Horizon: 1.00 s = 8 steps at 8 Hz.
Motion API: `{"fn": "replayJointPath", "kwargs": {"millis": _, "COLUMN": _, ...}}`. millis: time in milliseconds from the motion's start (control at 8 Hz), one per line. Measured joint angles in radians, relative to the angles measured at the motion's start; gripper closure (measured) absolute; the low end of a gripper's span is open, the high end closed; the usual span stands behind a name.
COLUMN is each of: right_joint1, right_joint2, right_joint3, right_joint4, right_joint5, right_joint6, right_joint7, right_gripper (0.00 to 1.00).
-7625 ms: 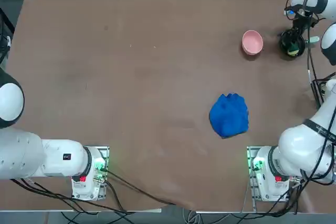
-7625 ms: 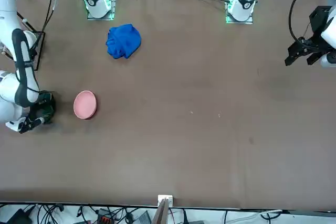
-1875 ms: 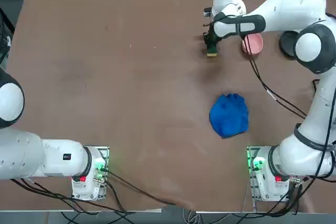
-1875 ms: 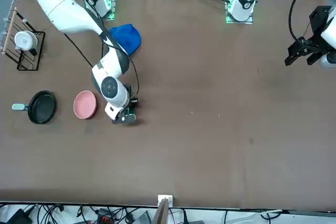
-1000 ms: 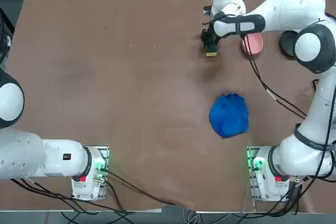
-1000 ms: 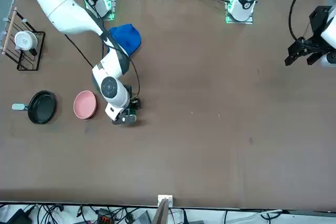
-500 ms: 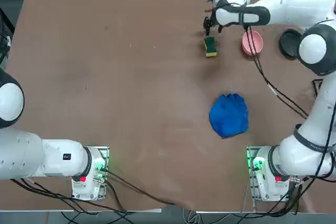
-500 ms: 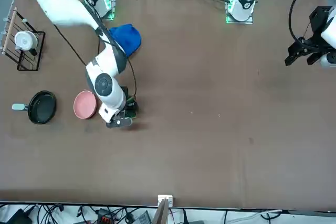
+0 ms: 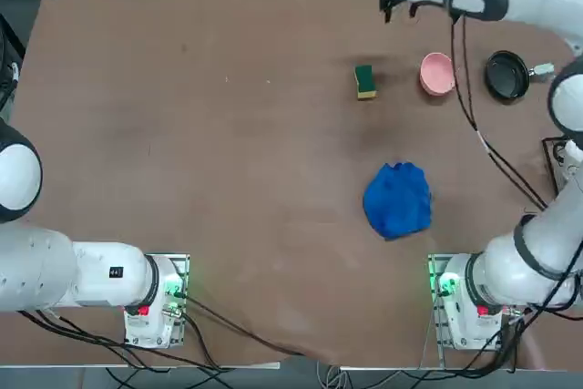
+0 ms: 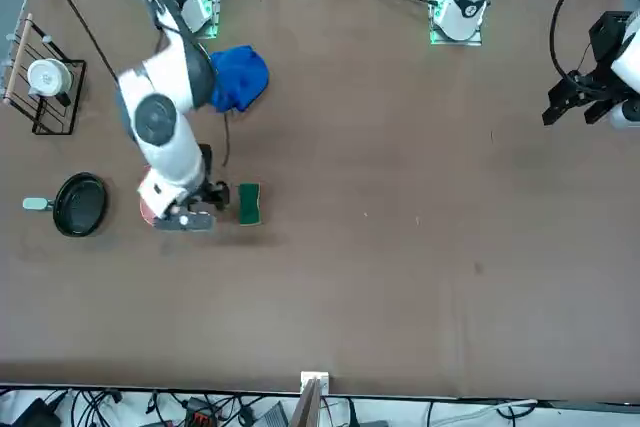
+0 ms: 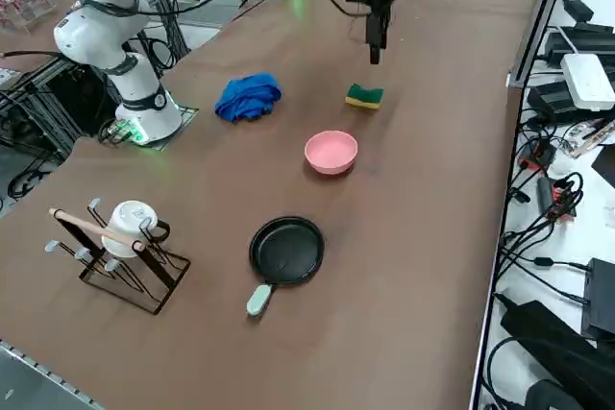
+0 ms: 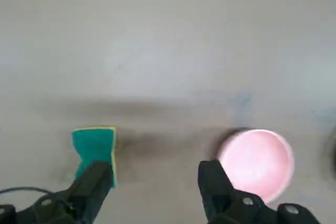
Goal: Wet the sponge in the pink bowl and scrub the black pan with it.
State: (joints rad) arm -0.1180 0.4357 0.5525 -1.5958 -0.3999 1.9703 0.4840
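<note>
Sponge lay flat on the table, beside the pink bowl, untouched. Black pan sat beyond the bowl. Right gripper hung raised above them, fingers apart, empty.

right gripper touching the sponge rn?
Apart. In the right side view the right gripper, fingers open, hangs above the sponge with bare table between them; the sponge lies free.

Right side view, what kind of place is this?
Probably a robotics lab staged as a dishwashing station: a brown table carrying a sponge, pink bowl and black pan, with cables along its edge.
</note>
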Motion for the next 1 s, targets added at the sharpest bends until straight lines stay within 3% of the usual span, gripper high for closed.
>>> {"fn": "replayJointPath", "kwargs": {"millis": 250, "right_joint1": -0.087, "right_joint2": -0.057, "right_joint3": -0.001, "right_joint4": 0.028, "right_joint5": 0.081, "right_joint6": -0.074, "right_joint7": -0.177, "right_gripper": 0.00}}
{"fn": "replayJointPath", "kwargs": {"millis": 750, "right_joint1": -0.197, "right_joint2": -0.077, "right_joint3": -0.004, "right_joint4": 0.185, "right_joint5": 0.118, "right_joint6": -0.294, "right_joint7": -0.412, "right_gripper": 0.00}}
{"fn": "replayJointPath", "kwargs": {"millis": 875, "right_joint1": -0.206, "right_joint2": -0.082, "right_joint3": -0.020, "right_joint4": 0.215, "right_joint5": 0.146, "right_joint6": -0.312, "right_joint7": -0.419, "right_gripper": 0.00}}
{"fn": "replayJointPath", "kwargs": {"millis": 1000, "right_joint1": -0.184, "right_joint2": -0.102, "right_joint3": -0.087, "right_joint4": 0.235, "right_joint5": 0.208, "right_joint6": -0.321, "right_joint7": -0.424, "right_gripper": 0.00}}
